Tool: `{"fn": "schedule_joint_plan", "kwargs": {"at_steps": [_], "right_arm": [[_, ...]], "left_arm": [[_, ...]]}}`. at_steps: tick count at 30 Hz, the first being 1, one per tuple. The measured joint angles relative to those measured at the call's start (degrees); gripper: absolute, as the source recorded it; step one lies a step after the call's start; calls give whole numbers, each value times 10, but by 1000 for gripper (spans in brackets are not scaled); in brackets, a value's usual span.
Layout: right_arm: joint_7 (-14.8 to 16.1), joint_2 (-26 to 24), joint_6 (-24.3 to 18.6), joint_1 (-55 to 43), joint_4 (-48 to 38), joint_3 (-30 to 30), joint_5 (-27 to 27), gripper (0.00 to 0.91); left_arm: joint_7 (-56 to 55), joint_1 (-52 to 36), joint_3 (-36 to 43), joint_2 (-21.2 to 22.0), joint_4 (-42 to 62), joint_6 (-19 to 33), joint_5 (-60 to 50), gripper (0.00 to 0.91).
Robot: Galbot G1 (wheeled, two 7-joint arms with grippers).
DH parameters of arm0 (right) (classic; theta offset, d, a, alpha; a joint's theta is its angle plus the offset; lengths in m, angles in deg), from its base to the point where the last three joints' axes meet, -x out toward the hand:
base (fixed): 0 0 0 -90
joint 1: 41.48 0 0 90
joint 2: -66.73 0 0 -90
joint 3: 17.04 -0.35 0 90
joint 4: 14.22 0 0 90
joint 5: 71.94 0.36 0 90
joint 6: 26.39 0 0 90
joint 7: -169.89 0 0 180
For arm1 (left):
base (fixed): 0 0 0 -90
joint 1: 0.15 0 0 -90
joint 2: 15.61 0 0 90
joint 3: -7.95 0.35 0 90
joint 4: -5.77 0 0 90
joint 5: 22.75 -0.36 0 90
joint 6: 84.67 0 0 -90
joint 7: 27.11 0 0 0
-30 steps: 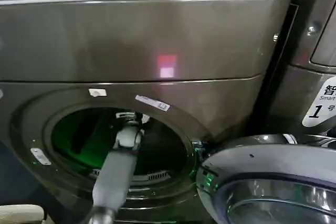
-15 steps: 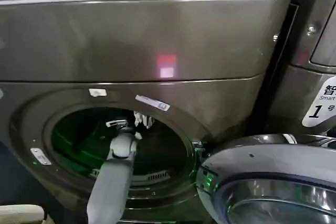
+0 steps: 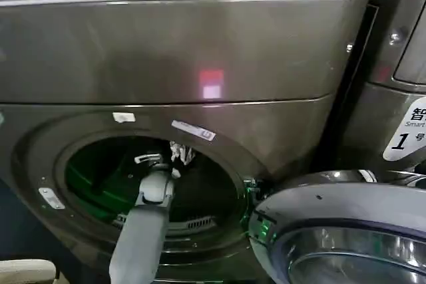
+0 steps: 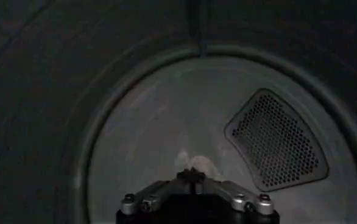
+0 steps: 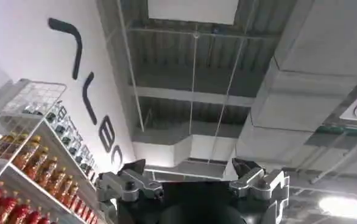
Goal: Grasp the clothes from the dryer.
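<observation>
**White fabric held at the drum mouth**

Bronze-grey dryer (image 3: 180, 64), door swung aside. The left gripper (image 3: 165, 158) reaches through the porthole, fingers pinched together on the clothes (image 3: 181, 152), a pale bundle largely hidden behind them. The right gripper (image 5: 192, 176) points at the ceiling, fingers spread, holding nothing.

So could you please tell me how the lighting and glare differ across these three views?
Head view: green glow inside the dryer drum, a red light reflection on its panel. Left wrist view: very dim, the clothes just a pale smudge past the left gripper. Right wrist view: bright ceiling lamp glare beyond the right gripper.
</observation>
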Motion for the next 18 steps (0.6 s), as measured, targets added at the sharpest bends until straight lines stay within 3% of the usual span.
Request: {"fn": "schedule_joint_plan", "kwargs": {"at_steps": [18], "right_arm": [[5,-11,16,9,5,-18,0,907]], "left_arm": [[3,6,4,-7,-15,-12,15,0]]}}
